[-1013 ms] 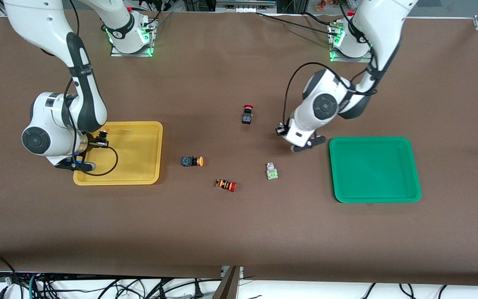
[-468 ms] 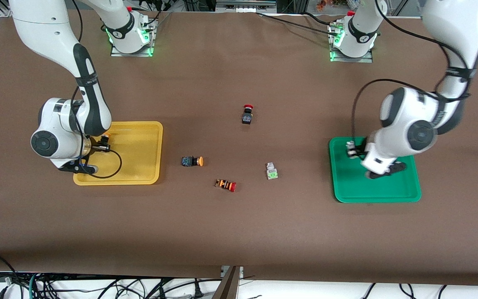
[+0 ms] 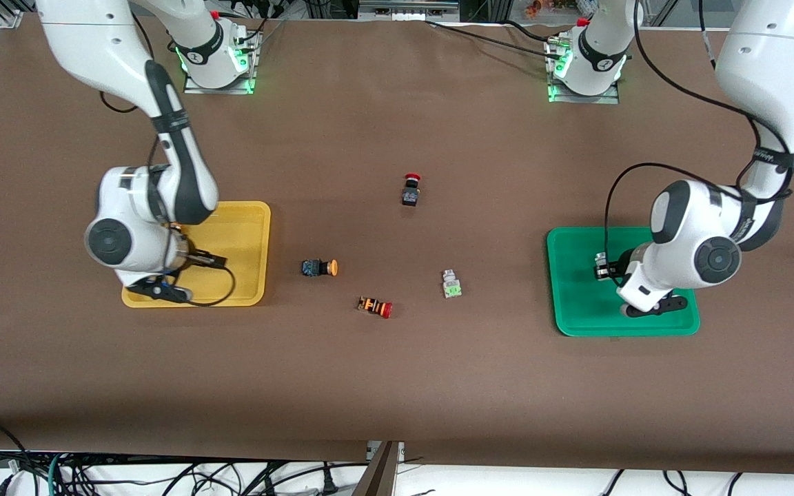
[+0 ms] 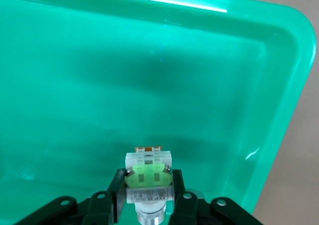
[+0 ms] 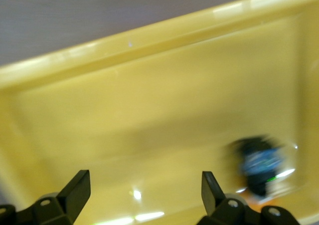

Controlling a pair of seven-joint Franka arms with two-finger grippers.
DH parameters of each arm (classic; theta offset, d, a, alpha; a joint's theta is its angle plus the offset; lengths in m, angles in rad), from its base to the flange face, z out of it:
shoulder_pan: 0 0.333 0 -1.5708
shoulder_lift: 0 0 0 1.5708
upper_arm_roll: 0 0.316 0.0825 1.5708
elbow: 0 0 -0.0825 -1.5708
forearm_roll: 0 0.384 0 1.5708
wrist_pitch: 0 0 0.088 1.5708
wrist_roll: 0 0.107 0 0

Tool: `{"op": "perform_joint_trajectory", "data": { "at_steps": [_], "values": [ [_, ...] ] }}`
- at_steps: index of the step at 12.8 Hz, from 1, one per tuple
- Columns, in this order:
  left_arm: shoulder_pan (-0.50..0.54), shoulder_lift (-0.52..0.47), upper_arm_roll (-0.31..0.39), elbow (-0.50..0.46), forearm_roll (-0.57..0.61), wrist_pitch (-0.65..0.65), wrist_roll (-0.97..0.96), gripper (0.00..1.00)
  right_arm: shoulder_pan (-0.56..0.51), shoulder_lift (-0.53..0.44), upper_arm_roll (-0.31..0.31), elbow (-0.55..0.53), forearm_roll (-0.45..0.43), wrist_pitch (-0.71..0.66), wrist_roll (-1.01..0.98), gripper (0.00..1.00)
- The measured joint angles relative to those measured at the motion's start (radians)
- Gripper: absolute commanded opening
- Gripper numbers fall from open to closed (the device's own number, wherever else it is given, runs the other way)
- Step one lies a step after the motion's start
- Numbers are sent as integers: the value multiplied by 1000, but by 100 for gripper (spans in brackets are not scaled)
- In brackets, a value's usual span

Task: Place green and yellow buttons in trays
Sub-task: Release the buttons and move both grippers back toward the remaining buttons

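My left gripper (image 3: pixel 602 270) is low over the green tray (image 3: pixel 576 313) and shut on a pale grey button with a lime-green face (image 4: pixel 148 171); the tray floor (image 4: pixel 149 60) is bare around it. My right gripper (image 3: pixel 191 264) is open and empty over the yellow tray (image 3: pixel 249 227), with its fingers wide apart in the right wrist view (image 5: pixel 144 182). A black-and-blue button (image 5: pixel 259 166) lies on that tray's floor (image 5: pixel 149 110) beside the gripper. A second yellow-capped button (image 3: pixel 319 267) and a second green-faced button (image 3: pixel 451 283) lie on the table between the trays.
A black switch with a red cap (image 3: pixel 410 190) stands mid-table, farther from the front camera than the loose buttons. An orange-striped switch with a red cap (image 3: pixel 375 306) lies nearer, between the two loose buttons. The brown table stretches wide around them.
My left gripper carried the green-faced button from mid-table to over the green tray. My right gripper let go of the yellow-capped button in the yellow tray and shifted toward the tray's nearer edge.
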Motion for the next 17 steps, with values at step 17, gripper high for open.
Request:
{"op": "perform_joint_trajectory", "data": {
  "at_steps": [17],
  "values": [
    [-309, 52, -100, 272, -37, -94, -369, 100, 203, 186, 50, 208, 113, 134, 965, 98]
  ]
}}
